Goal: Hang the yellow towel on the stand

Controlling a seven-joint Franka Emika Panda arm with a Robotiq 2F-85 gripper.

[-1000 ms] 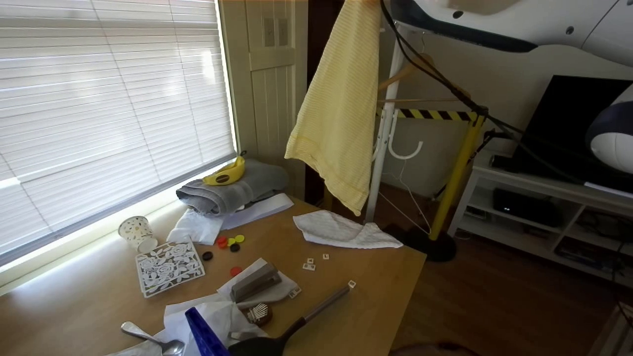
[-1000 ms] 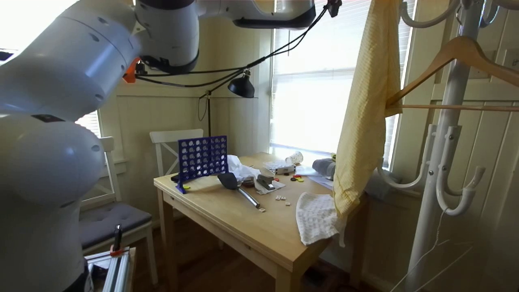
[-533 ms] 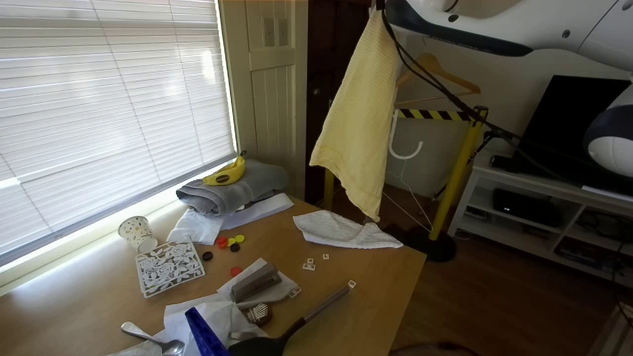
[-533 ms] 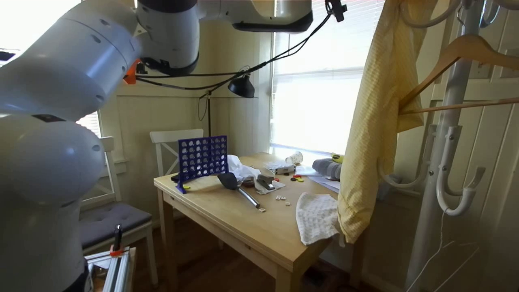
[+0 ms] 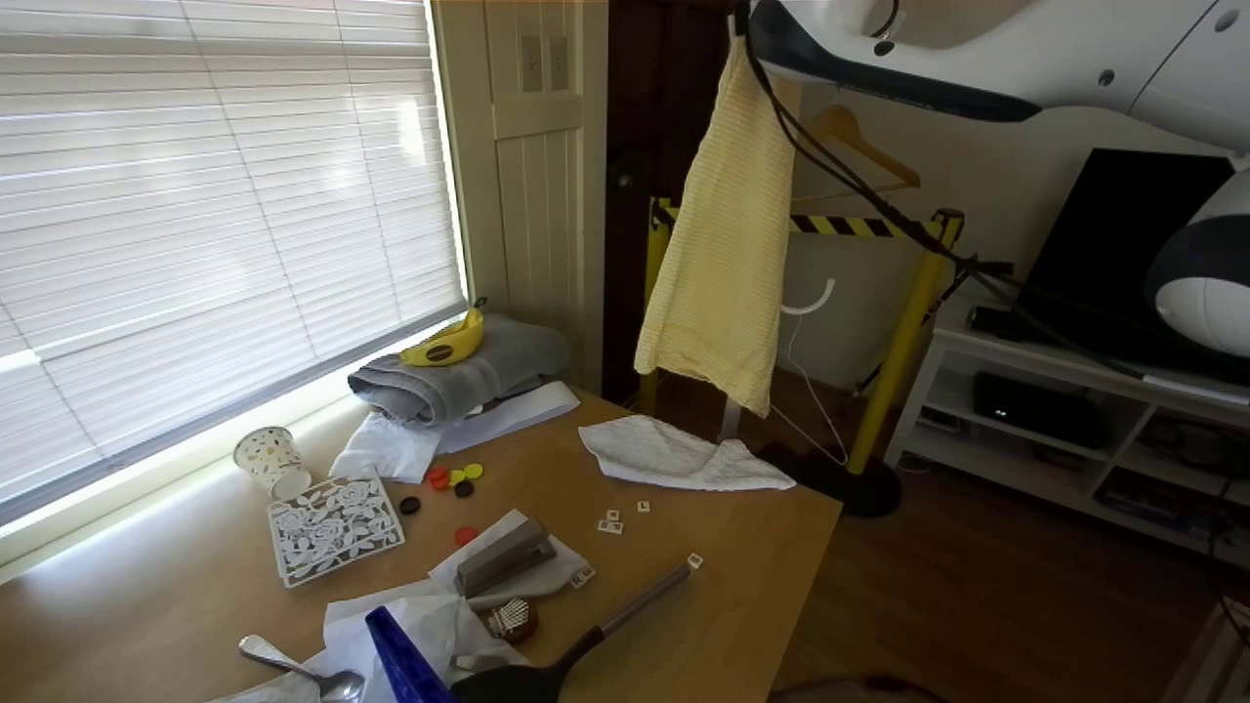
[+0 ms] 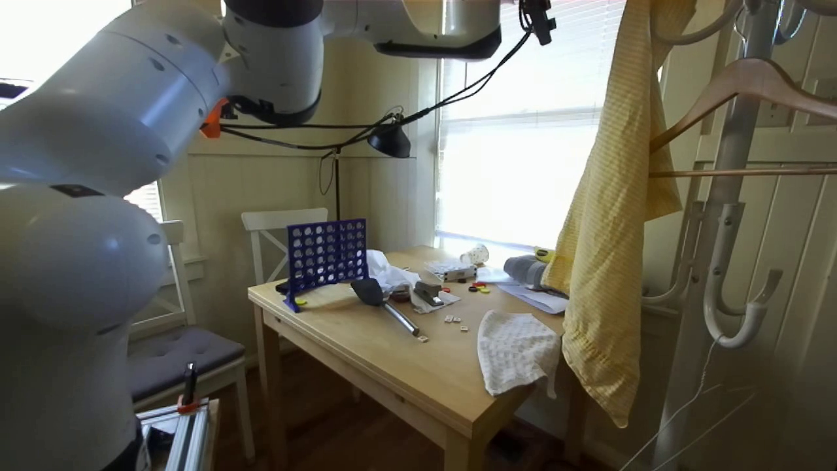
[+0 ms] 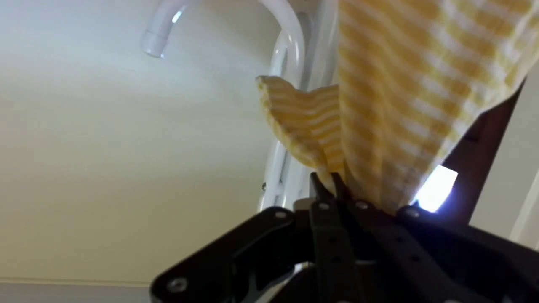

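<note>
Fingers (image 7: 326, 223): nearly together, pinching a gathered bit of the yellow towel (image 7: 400, 92) between their tips.
Stand (image 6: 726, 190): just right of the hanging towel in an exterior view; the towel is probably not hooked yet.
Upper hook (image 6: 703, 33): passes nearer than the towel there; whether they touch, I cannot tell. Letting go before fabric lies over it would likely mean a fall.
Wooden hanger (image 6: 752, 78): left end overlaps the towel; a rightward move could snag it and loosen the hold.
Lower hook (image 6: 684, 265): outer end hidden by the towel; lowering may catch the hem.
White cloth (image 6: 520, 353): on the table (image 6: 444, 379); a leftward swing might sweep it off.
</note>
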